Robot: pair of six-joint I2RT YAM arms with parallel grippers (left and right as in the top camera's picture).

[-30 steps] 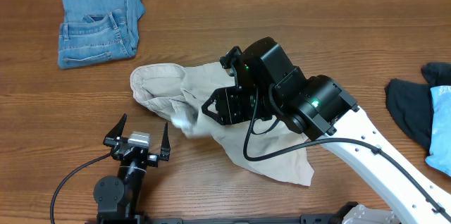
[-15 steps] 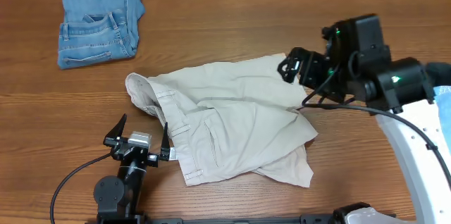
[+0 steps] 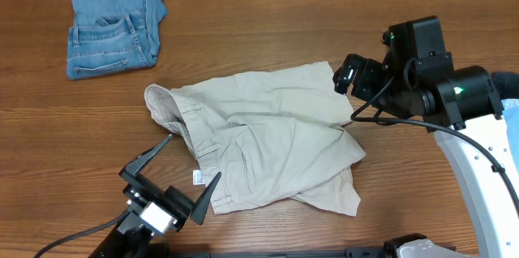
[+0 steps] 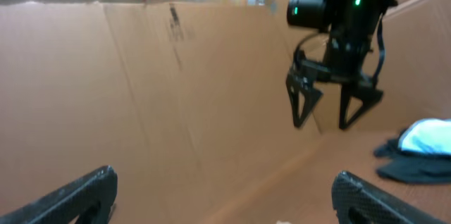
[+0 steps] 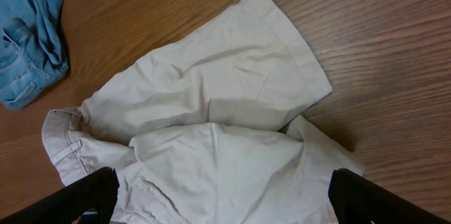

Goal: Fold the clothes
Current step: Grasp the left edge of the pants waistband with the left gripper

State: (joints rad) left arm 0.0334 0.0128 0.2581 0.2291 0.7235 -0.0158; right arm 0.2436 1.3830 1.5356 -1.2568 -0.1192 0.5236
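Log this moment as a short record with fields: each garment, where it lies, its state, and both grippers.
beige shorts: middle of the table, spread out but rumpled, not yet folded
denim piece: upper left in the overhead view, folded, apart from the shorts
dark piece and light-blue piece: right edge, lying together
left gripper: open, empty, by the shorts' waistband end
right gripper: open, empty, raised near the shorts' upper right leg
table: wood
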